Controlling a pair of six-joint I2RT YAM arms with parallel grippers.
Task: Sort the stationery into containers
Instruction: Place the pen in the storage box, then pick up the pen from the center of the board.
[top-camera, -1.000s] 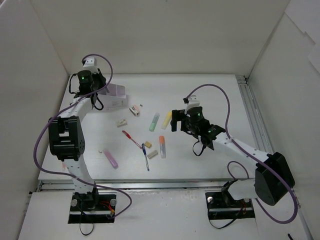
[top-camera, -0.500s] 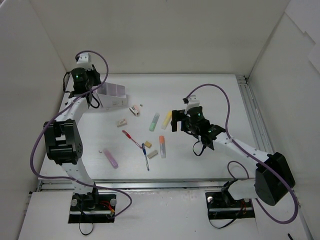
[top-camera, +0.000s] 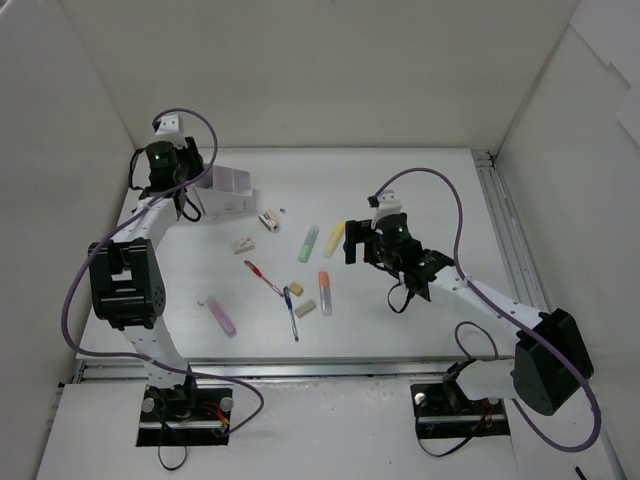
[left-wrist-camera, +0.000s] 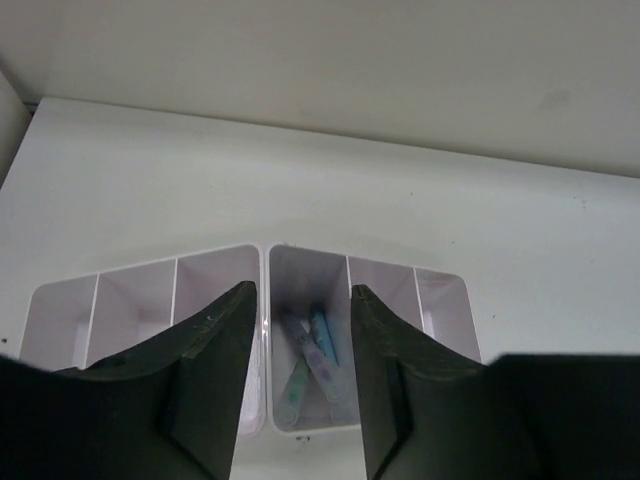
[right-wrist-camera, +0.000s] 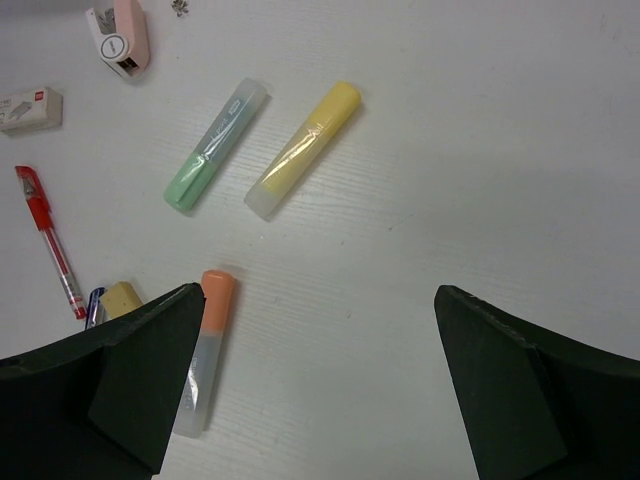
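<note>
The white organizer stands at the back left. My left gripper hovers over it, jaws apart with nothing between them. Below that gap, three markers lie crossed in one compartment of the organizer. Mid-table lie a green marker, a yellow marker and an orange marker. My right gripper stands open and empty above bare table, its left finger next to the orange marker. In the top view the right gripper is just right of the yellow marker.
Loose on the table: a pink-white sharpener, a red pen, a blue pen, a pink marker and tan erasers. White walls close the back and sides.
The left wrist shifted only slightly over the organizer, and its jaws have parted. The right arm has barely moved.
</note>
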